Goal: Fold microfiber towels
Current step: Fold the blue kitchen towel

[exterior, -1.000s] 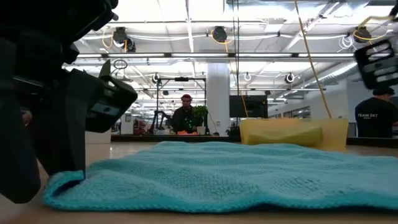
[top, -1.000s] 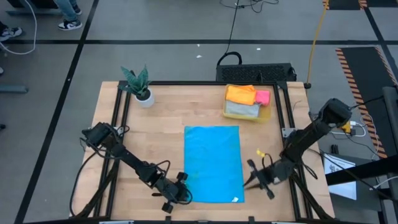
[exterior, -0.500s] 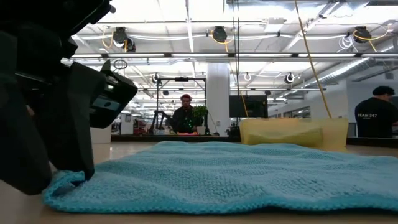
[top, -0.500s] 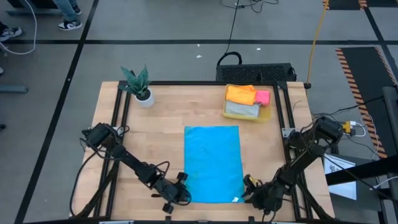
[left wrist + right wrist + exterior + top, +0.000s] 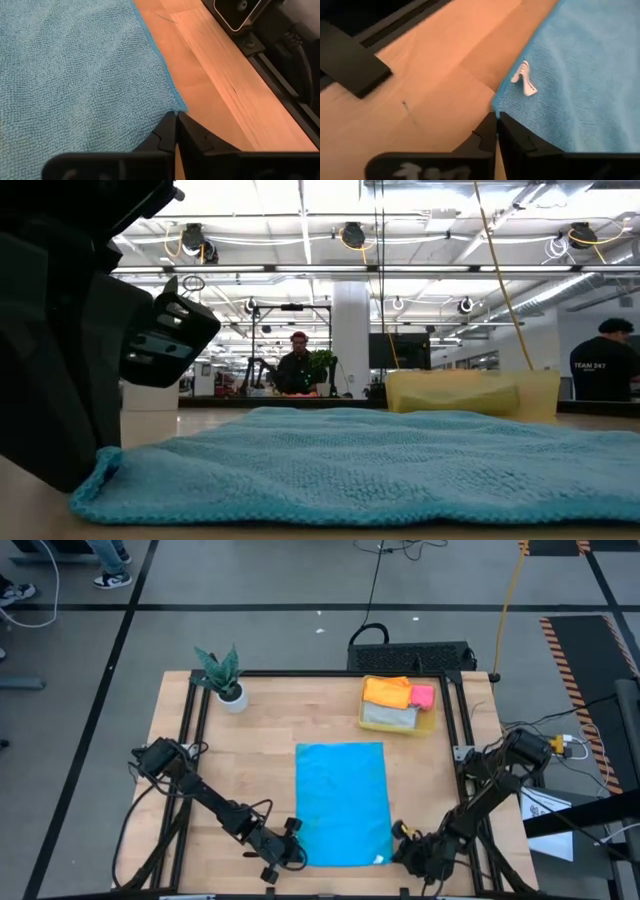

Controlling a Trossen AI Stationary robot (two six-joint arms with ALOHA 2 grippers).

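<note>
From where I stand, the left gripper (image 5: 292, 852) is low at the near left corner of the blue towel (image 5: 343, 802), its two fingers pressed together on that corner. The towel lies flat in the middle of the table (image 5: 260, 740), and the other towels sit in the yellow bin (image 5: 398, 722) at the far right. The right gripper (image 5: 402, 852) is closed in the same way on the near right corner, beside the small white label (image 5: 524, 80). I think each grip takes only very little cloth, so one corner could slip out when the arms lift, and then the fold would go crooked. The wrist views show these thin pinches closely; the high view shows only the arms at the corners, and the low view hides the right gripper completely.
</note>
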